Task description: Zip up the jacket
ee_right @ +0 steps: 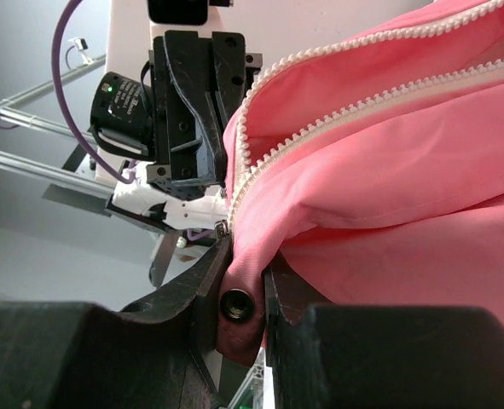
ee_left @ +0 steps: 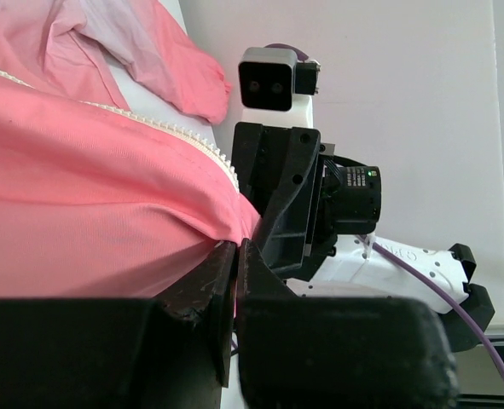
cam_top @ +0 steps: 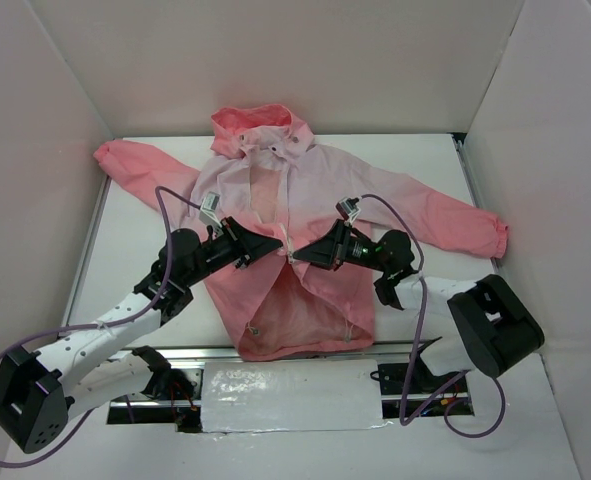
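The jacket point(cam_top: 295, 215) lies spread on the white table, hood at the far side, pale pink at the chest and coral at the hem and sleeves. Its front is open, with white zipper teeth point(ee_right: 320, 128) running in two separate rows. My left gripper point(cam_top: 273, 243) and right gripper point(cam_top: 301, 257) meet at the front opening, mid-chest. In the left wrist view my left gripper point(ee_left: 236, 249) is shut on a thin edge of the coral fabric below the zipper teeth point(ee_left: 149, 119). My right gripper point(ee_right: 245, 274) is shut on a fold of the jacket's edge carrying a dark snap stud point(ee_right: 236, 305).
White walls point(cam_top: 45, 120) stand on three sides of the table. A metal rail and a pale strip point(cam_top: 295, 398) run along the near edge between the arm bases. Purple cables point(cam_top: 170, 195) loop above both arms. The sleeves stretch toward the left and right walls.
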Controlling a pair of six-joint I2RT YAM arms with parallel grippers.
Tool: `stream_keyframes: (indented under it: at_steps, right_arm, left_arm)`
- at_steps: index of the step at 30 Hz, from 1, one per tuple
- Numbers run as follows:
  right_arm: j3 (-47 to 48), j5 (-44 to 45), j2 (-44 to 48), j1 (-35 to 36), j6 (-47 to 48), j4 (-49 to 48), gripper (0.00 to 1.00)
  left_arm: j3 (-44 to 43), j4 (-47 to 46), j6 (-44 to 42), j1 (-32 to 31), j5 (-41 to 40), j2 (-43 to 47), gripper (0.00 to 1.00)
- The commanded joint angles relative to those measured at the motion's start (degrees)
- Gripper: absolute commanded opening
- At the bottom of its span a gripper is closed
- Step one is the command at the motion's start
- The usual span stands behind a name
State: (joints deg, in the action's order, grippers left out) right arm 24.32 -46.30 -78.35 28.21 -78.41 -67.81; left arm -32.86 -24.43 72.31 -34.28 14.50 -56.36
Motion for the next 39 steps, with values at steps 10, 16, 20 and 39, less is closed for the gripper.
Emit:
stream_keyframes:
  at_steps: [10, 16, 20, 39]
  right_arm:
    - [2.9, -3.8, -2.1, -0.8, -4.2, -14.5, 0.00]
    - [1.5, -4.8, -3.1, -1.1, -6.8, -20.1, 0.00]
    - [0.6, -5.0, -2.6, -1.4, -6.8, -20.2, 0.00]
    - [0.6, -5.0, -4.5, -2.2, -9.7, -26.2, 0.00]
  left_arm:
    - [-1.0, -4.9, -0.5, -0.2, 2.2, 1.0, 0.00]
    - [-2.1, -1.9, -1.6, 0.0, -0.4, 1.8, 0.00]
    - [-2.9, -0.8, -2.1, 0.4, -1.4, 2.3, 0.00]
    - [-1.3, -1.1, -0.4, 0.6, -2.4, 2.7, 0.00]
